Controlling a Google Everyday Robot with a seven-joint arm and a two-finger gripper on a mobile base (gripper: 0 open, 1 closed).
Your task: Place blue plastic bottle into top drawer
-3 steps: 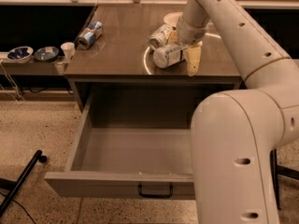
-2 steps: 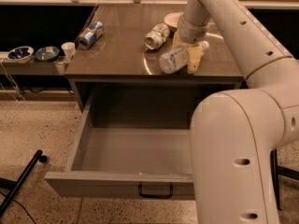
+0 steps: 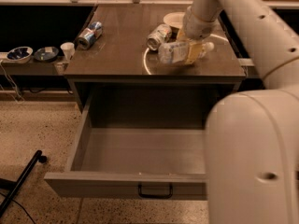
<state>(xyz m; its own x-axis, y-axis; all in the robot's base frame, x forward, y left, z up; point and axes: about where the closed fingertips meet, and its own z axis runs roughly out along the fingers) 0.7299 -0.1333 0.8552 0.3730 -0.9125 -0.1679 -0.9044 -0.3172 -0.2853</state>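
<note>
Jaws over tabletop (image 3: 117,55) | gripping blue plastic bottle (image 3: 174,53) | horizontal, cap (image 3: 210,45) right

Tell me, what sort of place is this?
Probably an office kitchenette or test kitchen: a counter with a soda can, a silvery can and a bowl, an open top drawer below, a speckled floor. The tool, above the counter, grips the blue plastic bottle.

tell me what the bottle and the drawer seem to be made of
The bottle: likely thin clear plastic, glossy; pale see-through body, whitish label. It lies sideways in the gripper at the tabletop's right front. The drawer: flat matte grey, painted metal or laminate, unclear which; its handle looks dark metal.
</note>
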